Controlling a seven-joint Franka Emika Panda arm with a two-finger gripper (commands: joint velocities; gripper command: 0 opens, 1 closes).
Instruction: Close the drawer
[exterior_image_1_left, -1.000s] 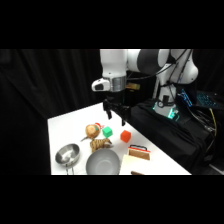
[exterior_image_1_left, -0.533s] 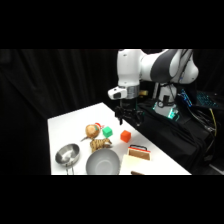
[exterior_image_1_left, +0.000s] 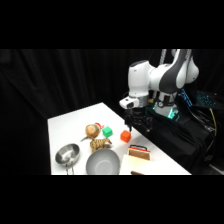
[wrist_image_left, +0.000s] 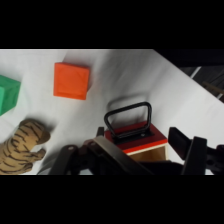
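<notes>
The drawer (exterior_image_1_left: 138, 152) is a small tan wooden box with a red face and a thin black bar handle (wrist_image_left: 128, 121), standing near the table's right edge. In the wrist view the drawer (wrist_image_left: 146, 146) lies just beyond my linkage, between the two fingers. How far it is pulled out does not show. My gripper (exterior_image_1_left: 138, 121) hangs open above the table, behind the drawer and right of the orange-red cube (exterior_image_1_left: 125, 135). Seen from the wrist, the gripper (wrist_image_left: 129, 146) holds nothing, and one dark finger (wrist_image_left: 192, 148) stands right of the drawer.
The orange-red cube (wrist_image_left: 72, 80), a green block (wrist_image_left: 8, 95) and a striped toy tiger (wrist_image_left: 22, 148) lie left of the drawer. A steel bowl (exterior_image_1_left: 103, 162) and a small metal pan (exterior_image_1_left: 67, 154) sit at the table's front. The table's right edge (exterior_image_1_left: 165, 152) runs close by the drawer.
The arm has swung to the right, carrying the gripper from above the toys toward the table's right side, right of the orange-red cube and close to the drawer.
</notes>
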